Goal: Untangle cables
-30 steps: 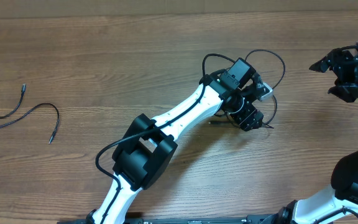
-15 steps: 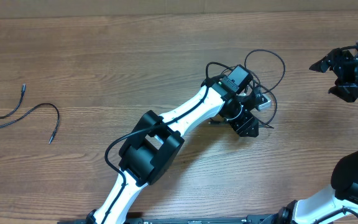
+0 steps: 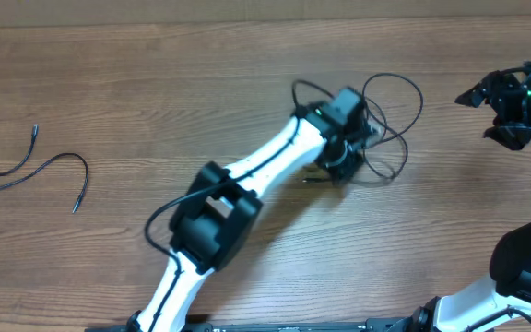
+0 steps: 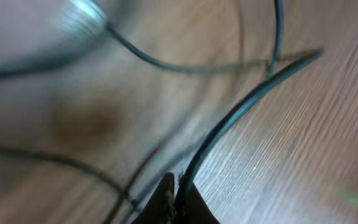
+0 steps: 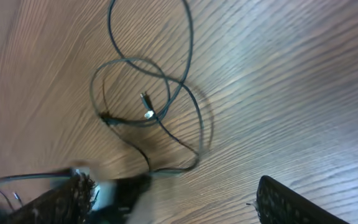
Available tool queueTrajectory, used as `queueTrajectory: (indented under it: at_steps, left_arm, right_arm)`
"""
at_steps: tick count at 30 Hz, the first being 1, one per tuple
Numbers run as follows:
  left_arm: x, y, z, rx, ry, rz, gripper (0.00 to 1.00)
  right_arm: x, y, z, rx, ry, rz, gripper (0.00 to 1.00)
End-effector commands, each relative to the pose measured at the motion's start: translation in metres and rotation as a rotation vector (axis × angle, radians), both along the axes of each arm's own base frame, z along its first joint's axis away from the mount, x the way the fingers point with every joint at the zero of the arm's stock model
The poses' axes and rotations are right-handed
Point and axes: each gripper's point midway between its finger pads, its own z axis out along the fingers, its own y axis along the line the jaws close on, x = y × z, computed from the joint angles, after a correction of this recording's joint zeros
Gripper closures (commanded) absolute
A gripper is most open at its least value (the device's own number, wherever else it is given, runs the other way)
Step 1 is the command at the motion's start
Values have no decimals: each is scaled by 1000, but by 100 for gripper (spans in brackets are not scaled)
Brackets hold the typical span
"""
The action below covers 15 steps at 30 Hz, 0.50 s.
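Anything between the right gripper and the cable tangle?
Nothing visible: only bare table lies between the open right gripper and the cable tangle. The left gripper is shut on the tangle at its far side.

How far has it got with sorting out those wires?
Done: one cable lies apart at the far left. In hand: the left gripper is pinched shut on a strand of the knotted bundle, while the right gripper hangs open. Left: the bundle's loops are crossed, so most remains.

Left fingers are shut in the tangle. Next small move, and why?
Probably lift the left gripper slightly, easing away from the loops: it is shut on one strand of the tangled cables, which are partly lifted off the table. A gentle pull should show what snags.
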Motion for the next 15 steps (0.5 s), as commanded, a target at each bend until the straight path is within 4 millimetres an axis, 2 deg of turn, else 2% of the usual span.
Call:
queueTrajectory:
  at_steps: [1,4,8,15]
  left_arm:
    - [41,18,139,-163,-190,177,96]
    - [46,45,200,-225,-247,247,96]
    - [45,73,253,-290,-326,296,96]
    - [34,121,320,-364,-443,369,96]
  right_arm:
    - [8,22,9,-7,-49,98,17]
    - [11,44,12,20,-75,177,17]
    - [14,73,17,74,-107,264,18]
    - [12,122,22,129,-116,380,21]
